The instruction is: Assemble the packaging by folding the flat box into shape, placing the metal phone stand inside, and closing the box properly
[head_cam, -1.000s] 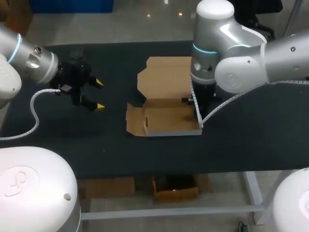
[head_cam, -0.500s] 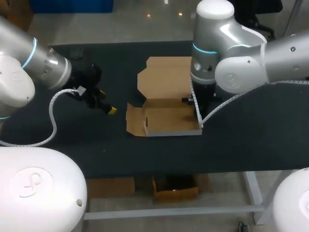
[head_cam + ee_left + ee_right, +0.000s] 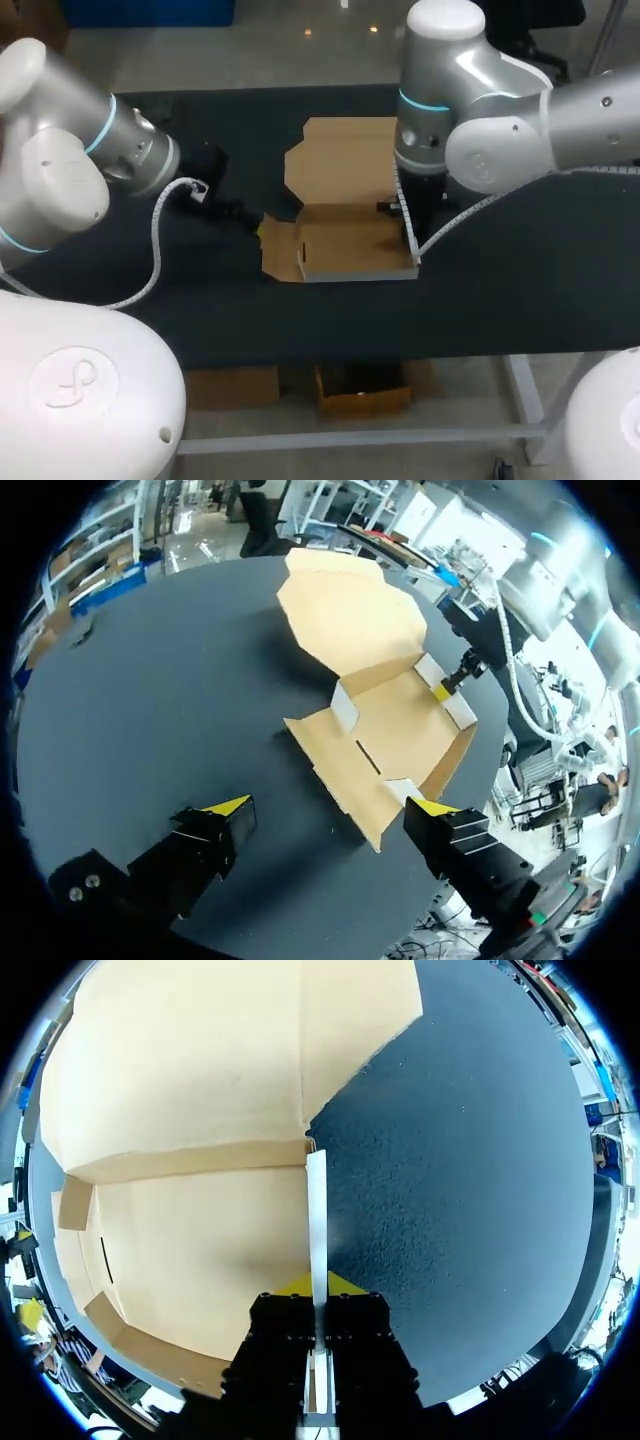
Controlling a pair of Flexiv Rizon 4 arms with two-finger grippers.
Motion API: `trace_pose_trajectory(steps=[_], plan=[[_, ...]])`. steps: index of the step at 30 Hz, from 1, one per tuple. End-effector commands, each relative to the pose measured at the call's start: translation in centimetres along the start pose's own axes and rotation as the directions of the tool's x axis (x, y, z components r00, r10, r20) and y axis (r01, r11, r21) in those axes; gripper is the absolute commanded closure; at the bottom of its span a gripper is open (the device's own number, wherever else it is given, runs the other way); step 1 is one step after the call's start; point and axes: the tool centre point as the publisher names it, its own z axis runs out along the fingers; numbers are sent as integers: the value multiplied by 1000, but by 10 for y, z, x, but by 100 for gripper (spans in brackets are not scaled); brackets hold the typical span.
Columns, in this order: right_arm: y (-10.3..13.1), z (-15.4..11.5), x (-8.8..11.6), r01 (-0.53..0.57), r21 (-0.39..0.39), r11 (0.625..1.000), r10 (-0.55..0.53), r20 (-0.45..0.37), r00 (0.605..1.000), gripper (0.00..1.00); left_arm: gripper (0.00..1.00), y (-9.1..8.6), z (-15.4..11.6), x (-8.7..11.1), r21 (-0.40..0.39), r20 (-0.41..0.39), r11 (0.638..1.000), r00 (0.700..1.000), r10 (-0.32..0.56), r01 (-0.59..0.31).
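The brown cardboard box [image 3: 345,240] lies open in the middle of the black table, its walls partly raised and its lid [image 3: 340,160] flat behind it. In the right wrist view my right gripper [image 3: 318,1286] is shut on the box's thin upright right side wall [image 3: 317,1210]. In the head view that gripper [image 3: 410,222] is mostly hidden by its arm. My left gripper [image 3: 330,806] is open just short of the box's left flap; in the head view the left gripper [image 3: 240,214] sits by the left flap. No phone stand is visible.
The black table top [image 3: 500,290] is bare to the right of the box and along the front edge. My right arm's big elbow [image 3: 500,130] hangs above the table's right half.
My left arm has swung rightward from the table's left side up to the box's left flap, gripper still open. The right arm and the box have not moved.
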Motion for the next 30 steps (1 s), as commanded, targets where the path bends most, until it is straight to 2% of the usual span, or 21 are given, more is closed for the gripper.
trace_pose_trajectory(steps=[1, 10, 11, 14, 21, 24, 26, 28, 30], plan=[[0, 0, 0, 1, 2, 1000, -1, -1, 1000, 100, 0, -8, 12, -3, -88, -10, 955, 958, -287, 285], [0, 0, 0, 1, 2, 1000, -1, -1, 1000, 100, 0, -8, 12, -3, -105, -20, 954, 958, -285, 282], [0, 0, 0, 1, 2, 1000, -1, -1, 1000, 100, 0, -6, 13, -1, -100, 0, 948, 952, -305, 304], [0, 0, 0, 1, 2, 1000, -1, -1, 1000, 100, 0, -1, 20, 3, -126, -8, 936, 943, -332, 329], [0, 0, 0, 1, 2, 1000, -1, -1, 1000, 100, 0, 3, 33, 3, -179, -73, 900, 907, -415, 397], [0, 0, 0, 1, 2, 1000, -1, -1, 1000, 100, 2, 2, 39, 0, -195, -93, 875, 880, -466, 442], [0, 0, 0, 1, 2, 1000, -1, -1, 1000, 100, 20, 2, 43, -1, -206, -104, 863, 867, -488, 461], [0, 0, 0, 1, 2, 1000, -1, -1, 1000, 100, 46, 2, 48, -1, -208, -108, 858, 861, -498, 470], [0, 0, 0, 1, 2, 1000, -1, -1, 1000, 100, 51, 2, 53, 0, -212, -114, 856, 858, -501, 472]])
